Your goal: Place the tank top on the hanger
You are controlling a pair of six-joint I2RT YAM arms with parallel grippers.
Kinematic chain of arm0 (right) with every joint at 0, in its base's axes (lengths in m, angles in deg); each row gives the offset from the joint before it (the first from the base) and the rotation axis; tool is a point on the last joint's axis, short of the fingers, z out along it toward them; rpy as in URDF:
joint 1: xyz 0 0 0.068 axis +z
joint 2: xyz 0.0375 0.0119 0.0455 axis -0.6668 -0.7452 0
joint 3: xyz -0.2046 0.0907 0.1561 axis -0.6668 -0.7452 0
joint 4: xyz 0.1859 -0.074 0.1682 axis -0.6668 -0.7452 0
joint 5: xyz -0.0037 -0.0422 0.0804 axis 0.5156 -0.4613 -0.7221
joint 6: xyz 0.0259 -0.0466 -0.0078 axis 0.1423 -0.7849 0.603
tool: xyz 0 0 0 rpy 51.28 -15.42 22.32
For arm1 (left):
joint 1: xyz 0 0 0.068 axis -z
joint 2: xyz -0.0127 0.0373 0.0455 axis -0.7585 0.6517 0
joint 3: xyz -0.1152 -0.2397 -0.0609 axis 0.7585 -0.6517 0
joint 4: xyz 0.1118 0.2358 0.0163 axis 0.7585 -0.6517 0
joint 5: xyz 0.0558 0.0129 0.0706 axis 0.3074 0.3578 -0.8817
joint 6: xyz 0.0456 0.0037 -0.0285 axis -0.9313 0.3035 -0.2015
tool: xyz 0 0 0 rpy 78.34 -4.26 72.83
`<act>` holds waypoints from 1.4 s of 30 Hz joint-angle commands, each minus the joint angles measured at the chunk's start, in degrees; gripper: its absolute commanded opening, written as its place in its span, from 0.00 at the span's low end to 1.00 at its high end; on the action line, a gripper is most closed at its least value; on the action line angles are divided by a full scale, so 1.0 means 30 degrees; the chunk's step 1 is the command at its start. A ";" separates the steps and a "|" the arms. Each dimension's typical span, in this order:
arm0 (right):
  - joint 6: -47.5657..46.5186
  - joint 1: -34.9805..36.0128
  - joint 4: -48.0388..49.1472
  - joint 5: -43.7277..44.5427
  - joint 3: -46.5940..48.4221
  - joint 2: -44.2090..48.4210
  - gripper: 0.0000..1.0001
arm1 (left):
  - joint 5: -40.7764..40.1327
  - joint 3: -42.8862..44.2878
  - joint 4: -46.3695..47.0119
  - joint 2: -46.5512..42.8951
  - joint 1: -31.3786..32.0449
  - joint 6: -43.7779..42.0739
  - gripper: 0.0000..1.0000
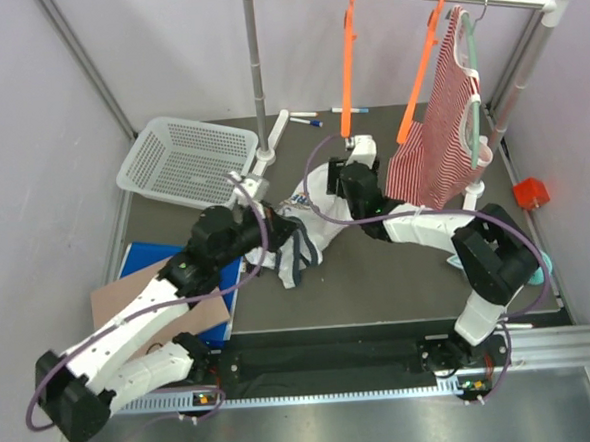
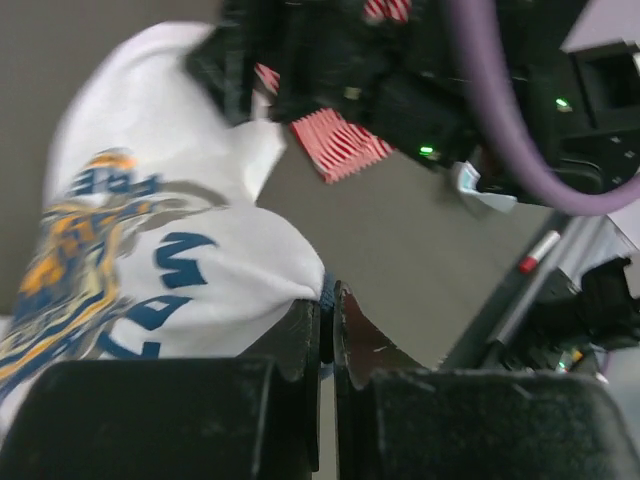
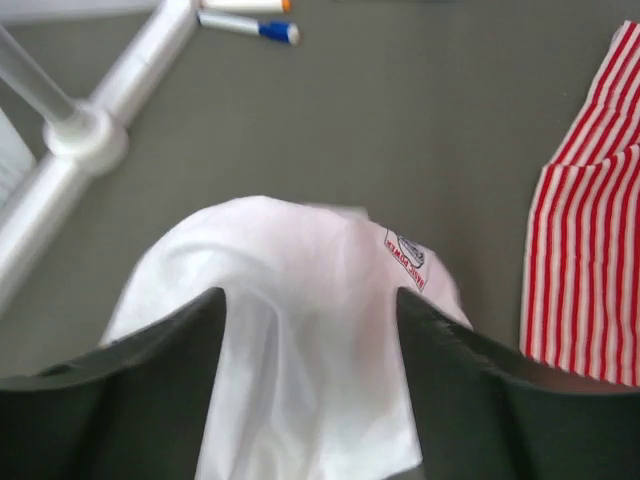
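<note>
The tank top (image 1: pixel 311 235) is seen bunched at centre frame, well apart from the hanger (image 1: pixel 349 67) hung at top. Its edge is clamped by the left gripper (image 2: pixel 327 335); with the right gripper (image 3: pixel 310 305) spread agape over the cloth, the thin pinch could be lost in lifting.

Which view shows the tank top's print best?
Left wrist: the print on the tank top is large and close. Top external shows the garment bunched and small, its graphic hardly legible. Right wrist shows white cloth and a small label.
</note>
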 commanded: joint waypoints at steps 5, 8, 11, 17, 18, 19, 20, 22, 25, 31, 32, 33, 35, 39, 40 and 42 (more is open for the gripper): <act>0.1346 -0.0149 -0.1843 -0.0399 -0.3592 0.3080 0.89 | -0.0402 0.1464 0.6796 0.7734 0.3921 -0.0387 0.00; 0.2839 -0.0061 -0.1847 -0.1129 -0.6634 0.5804 0.90 | -0.0988 0.2463 0.8143 0.9553 0.4041 -0.0828 0.00; 0.4688 0.0085 -0.1086 -0.2009 -0.9770 0.8032 0.90 | -0.1605 0.3112 0.8877 1.0667 0.4041 -0.1295 0.00; 0.6625 0.0291 -0.0907 -0.2158 -1.3003 1.1519 0.89 | -0.1109 0.5364 1.0519 1.3596 0.4041 -0.0860 0.00; 0.6684 0.0349 -0.0995 -0.2070 -1.3269 1.1959 0.89 | -0.1165 0.5745 1.0782 1.4035 0.4041 -0.0742 0.00; 0.6743 0.0407 -0.1083 -0.1896 -1.3561 1.3065 0.88 | -0.1224 0.6677 1.0814 1.4851 0.4041 -0.0712 0.00; 0.6801 0.0437 -0.1113 -0.1894 -1.4115 1.3627 0.88 | -0.1224 0.7180 1.0698 1.5265 0.4041 -0.0770 0.00; 0.6715 0.0554 -0.1143 -0.2039 -1.4675 1.5298 0.87 | -0.0874 0.8552 1.0116 1.6434 0.4041 -0.0858 0.07; 0.5869 0.0933 -0.0793 -0.3060 -1.5554 1.6966 0.86 | -0.0842 0.9264 0.9089 1.6910 0.4041 -0.1122 0.72; 0.5367 0.2512 -0.0676 -0.4059 -1.5850 1.7268 0.82 | -0.4433 0.5116 0.8620 1.2764 0.4041 -0.1619 0.99; 0.5279 0.2778 -0.0442 -0.4178 -1.5820 1.7005 0.82 | -0.4853 0.4525 0.8269 1.2025 0.4041 -0.1910 0.99; 0.5220 0.3042 -0.0208 -0.4266 -1.5791 1.6654 0.82 | -0.5147 0.3968 0.7743 1.1293 0.4041 -0.2087 0.99; 0.5015 0.3804 0.0729 -0.4413 -1.5470 1.5221 0.82 | -0.6429 0.2123 0.7038 0.9387 0.4012 -0.2526 0.99; 0.5306 0.4333 0.2047 -0.4560 -1.4708 1.2119 0.81 | -1.0157 -0.0545 0.3707 0.7072 0.3312 -0.1857 0.99; 0.5540 0.4421 0.2225 -0.4589 -1.4446 1.1675 0.81 | -1.0189 -0.1333 0.3347 0.6863 0.2642 -0.1680 0.99; 0.5746 0.4422 0.2547 -0.4618 -1.4181 1.0564 0.80 | -0.9956 -0.2041 0.2702 0.6367 0.2081 -0.1416 0.99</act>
